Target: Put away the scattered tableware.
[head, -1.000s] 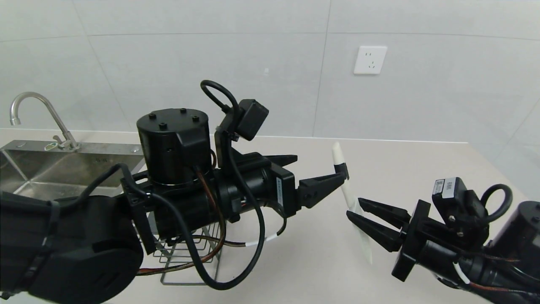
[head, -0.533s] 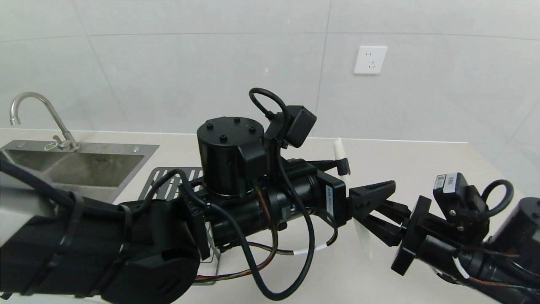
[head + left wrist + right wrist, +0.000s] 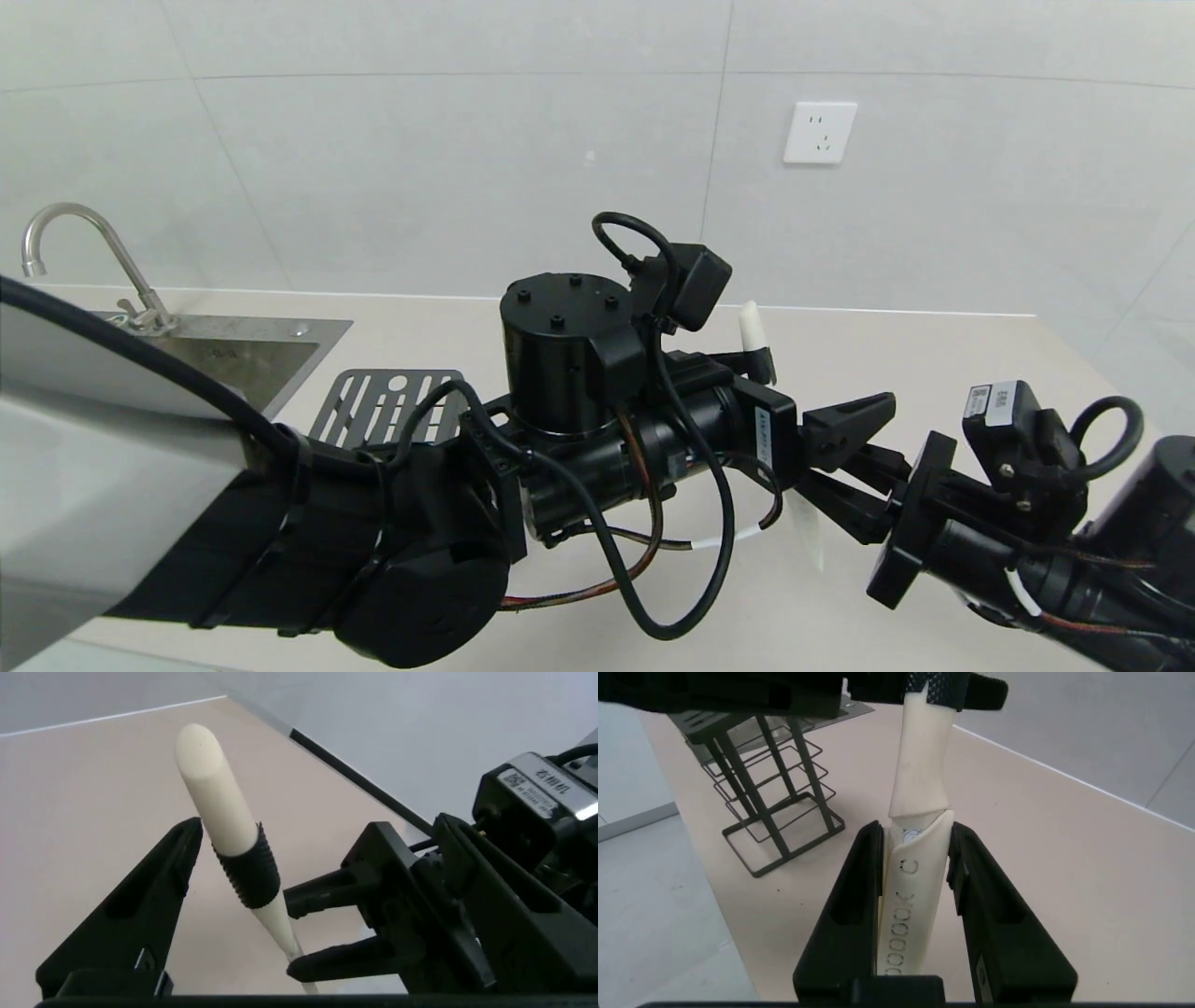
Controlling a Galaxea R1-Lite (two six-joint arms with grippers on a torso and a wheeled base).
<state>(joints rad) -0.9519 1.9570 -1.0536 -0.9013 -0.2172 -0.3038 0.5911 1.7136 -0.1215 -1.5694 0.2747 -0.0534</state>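
Knife [image 3: 918, 784] stood upright over the bench [image 3: 934, 355], blade clamped in the right tool [image 3: 915, 840]. The left tool [image 3: 826, 387] gaped around its handle and should close squarely on the black band [image 3: 250, 863].

a beige counter [image 3: 943, 359] runs along a grey tiled wall [image 3: 420, 159]. a steel sink [image 3: 243, 329] is set into its far left corner, with a curved faucet [image 3: 122, 261] at the sink's back edge. a white socket [image 3: 820, 133] sits on the wall above the counter's far edge.
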